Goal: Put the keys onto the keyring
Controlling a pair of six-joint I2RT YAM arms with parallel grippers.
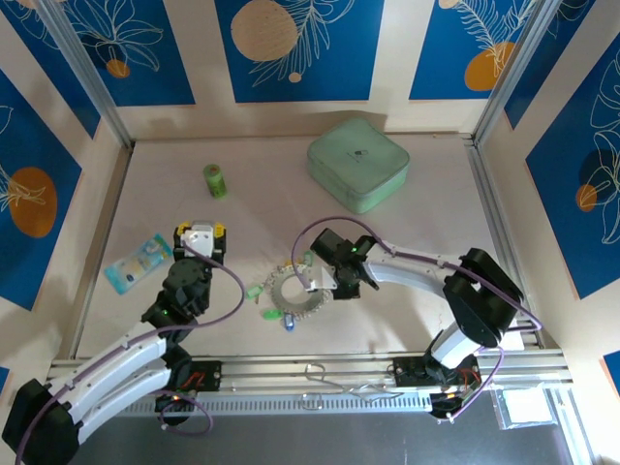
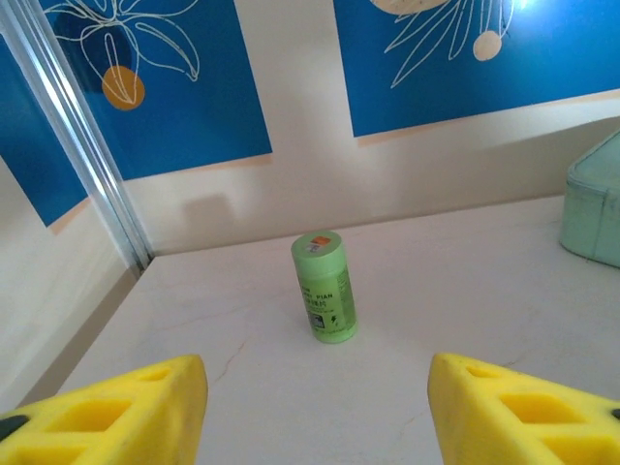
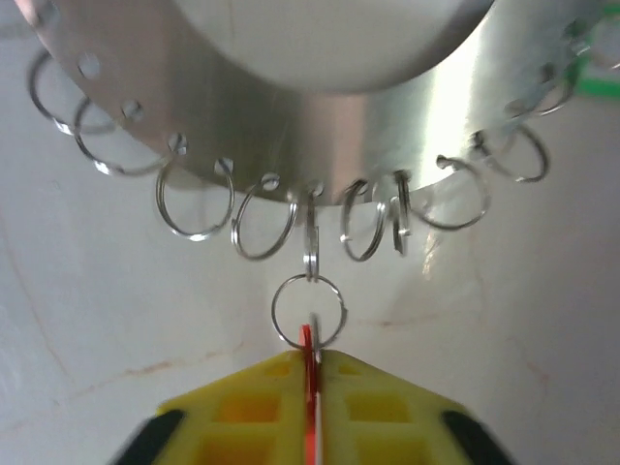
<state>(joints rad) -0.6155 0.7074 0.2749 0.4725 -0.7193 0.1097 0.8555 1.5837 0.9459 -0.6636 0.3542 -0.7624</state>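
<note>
In the right wrist view the right fingers [image 3: 242,412] are clenched on the red-tagged key [image 3: 308,363]. Its tag shows edge-on as a thin red line at the bottom centre of the frame. The key's long axis runs straight up the frame from the fingers: first the tag, then its small split ring [image 3: 308,310], then an edge-on loop hanging from the rim of the keyring [image 3: 320,126]. The keyring's silvery band arcs across the top of the frame. The split ring meets that loop, but I cannot tell whether it is threaded fully through. By my reading, the coming move turns on that one line, with the key pointing squarely at the rim directly ahead.

In the overhead view the keyring [image 1: 279,287] lies on the table [image 1: 262,213] at lower centre. The right arm is at its right edge and is clearly the nearer. The left fingers [image 2: 126,412] are spread wide and grasp nothing. They sit off to the keyring's left, facing the green cylinder [image 2: 325,286].
</note>
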